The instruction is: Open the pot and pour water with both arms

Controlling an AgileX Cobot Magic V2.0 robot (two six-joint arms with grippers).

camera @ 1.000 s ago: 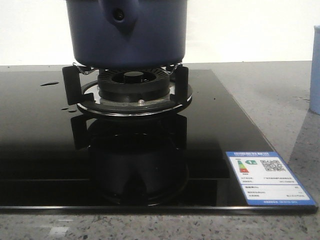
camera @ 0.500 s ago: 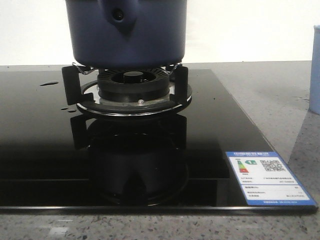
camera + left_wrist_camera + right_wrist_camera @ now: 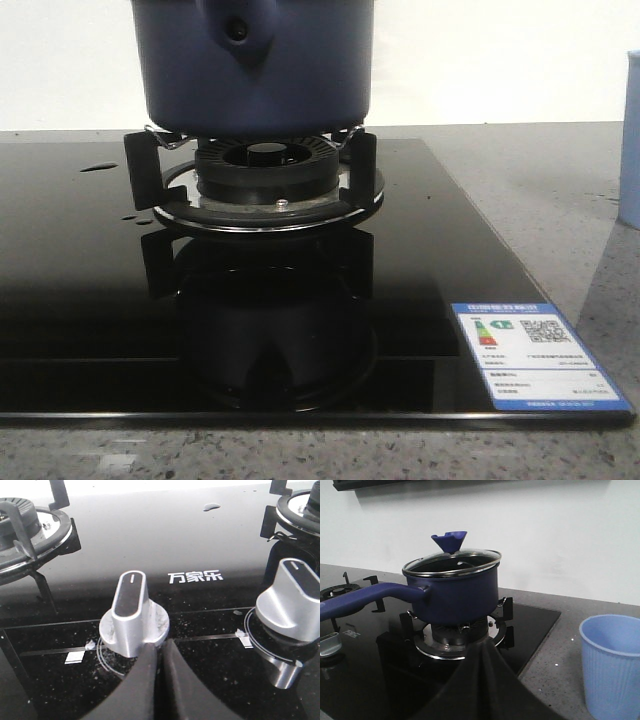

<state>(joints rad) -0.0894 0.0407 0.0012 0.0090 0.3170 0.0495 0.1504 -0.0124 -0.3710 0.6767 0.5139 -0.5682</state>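
A: Where's the pot sitting?
B: On the right burner of the black glass stove, on the burner's metal supports. Glass lid with a blue knob is sitting on it. Long handle is pointing toward the near side of the stove.
A: Cup?
B: Pale blue ribbed cup is standing upright on the grey desk, to the right of the stove, well apart from the pot.
A: Left claw?
B: Closed, fingers pressing together, gripping nothing. It's hovering just beside a silver stove dial; can't tell if it's touching. Second dial is sitting off to the side.
A: Right claw?
B: Also closed and gripping nothing. It's hanging near the front of the stove, pointing at the pot, apart from it.
A: Anything else?
B: Water droplets are lying on the glass at far left; energy label at the near right corner.
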